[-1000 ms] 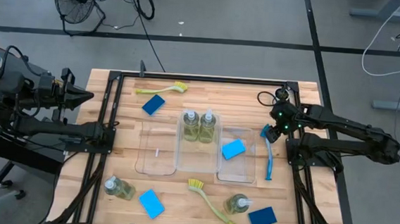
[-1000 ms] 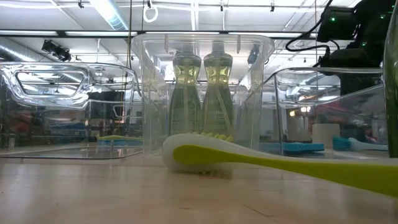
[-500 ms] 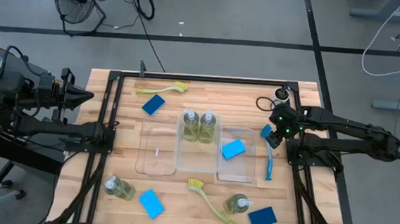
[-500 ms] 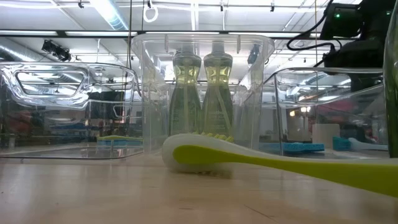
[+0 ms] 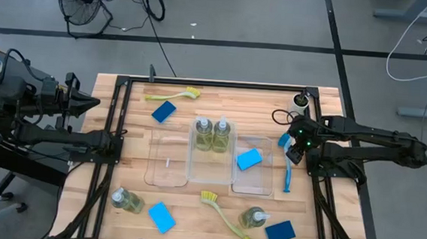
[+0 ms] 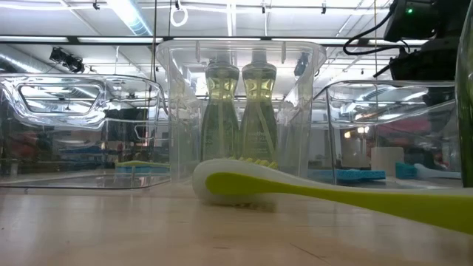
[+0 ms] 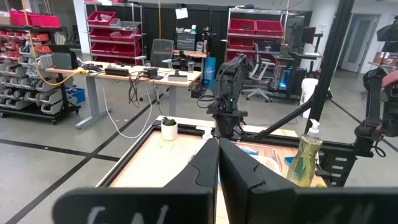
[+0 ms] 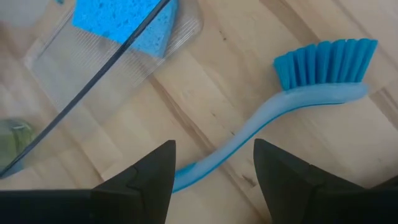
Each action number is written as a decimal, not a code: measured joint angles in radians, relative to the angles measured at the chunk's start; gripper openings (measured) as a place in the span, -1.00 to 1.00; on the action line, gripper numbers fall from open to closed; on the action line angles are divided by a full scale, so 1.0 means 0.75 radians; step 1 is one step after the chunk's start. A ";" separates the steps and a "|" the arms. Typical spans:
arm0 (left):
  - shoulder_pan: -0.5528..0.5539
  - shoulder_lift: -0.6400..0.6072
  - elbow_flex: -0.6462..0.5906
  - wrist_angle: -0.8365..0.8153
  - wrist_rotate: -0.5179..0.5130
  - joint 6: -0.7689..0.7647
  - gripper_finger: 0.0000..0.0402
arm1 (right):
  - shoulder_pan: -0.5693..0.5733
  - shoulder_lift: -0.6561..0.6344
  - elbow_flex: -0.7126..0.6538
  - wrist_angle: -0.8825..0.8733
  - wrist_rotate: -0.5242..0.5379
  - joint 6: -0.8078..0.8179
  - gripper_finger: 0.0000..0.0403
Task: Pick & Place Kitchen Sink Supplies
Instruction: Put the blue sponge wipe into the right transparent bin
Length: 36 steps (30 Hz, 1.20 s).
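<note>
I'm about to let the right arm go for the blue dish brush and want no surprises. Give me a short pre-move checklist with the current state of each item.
1. right gripper open: ok, fingers stand apart in its wrist view.
2. Gripper lined up over the blue dish brush: ok, the handle runs between the fingers.
3. Brush free of other things: ok, it lies flat on the wood beside the clear tray, apart from it.
4. Gripper low enough to close on the handle: not yet, it is still well above the brush.
5. left gripper out of the way: ok, shut and parked at the table's left edge.
6. Tray has room: ok, it holds only one blue sponge.
</note>
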<state>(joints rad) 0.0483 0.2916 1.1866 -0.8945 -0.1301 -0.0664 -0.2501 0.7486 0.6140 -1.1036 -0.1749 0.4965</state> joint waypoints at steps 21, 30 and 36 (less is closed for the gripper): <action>0.001 0.000 0.000 0.000 0.000 0.000 -0.91 | 0.040 -0.013 0.003 0.066 -0.001 0.025 0.07; 0.000 0.000 0.000 0.000 0.000 0.000 -0.91 | 0.080 -0.022 0.080 0.096 -0.002 0.017 0.07; 0.000 0.000 0.000 0.000 0.000 0.000 -0.91 | 0.133 -0.023 0.155 0.035 -0.186 -0.069 0.07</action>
<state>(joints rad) 0.0484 0.2916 1.1864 -0.8945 -0.1299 -0.0666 -0.1502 0.7311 0.7305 -1.0772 -0.3143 0.4447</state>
